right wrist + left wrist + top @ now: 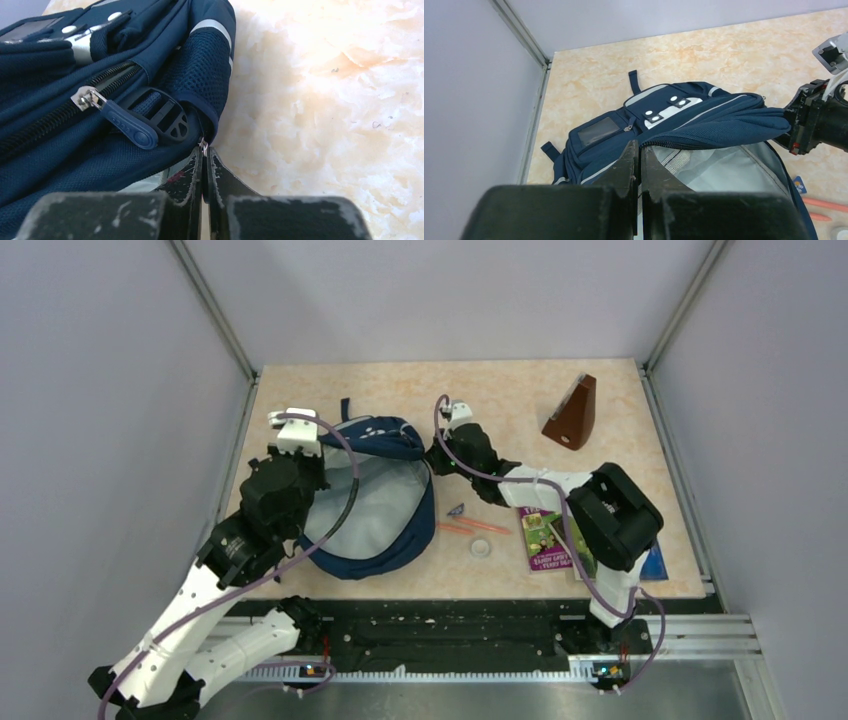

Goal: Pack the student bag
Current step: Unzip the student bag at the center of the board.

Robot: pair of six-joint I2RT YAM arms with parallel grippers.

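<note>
The navy student bag lies at the table's left centre, its main compartment open and the pale grey lining showing. My left gripper is at the opening's far left rim; in the left wrist view its jaws are shut on the zip edge of the lifted flap. My right gripper is at the bag's right side; in the right wrist view it is shut on a small metal zip pull. The flap hangs taut between both grippers.
Right of the bag lie a small blue item, orange pens, a tape roll, a green-purple book and a blue book. A brown wedge-shaped object stands at the back right. Walls enclose the table.
</note>
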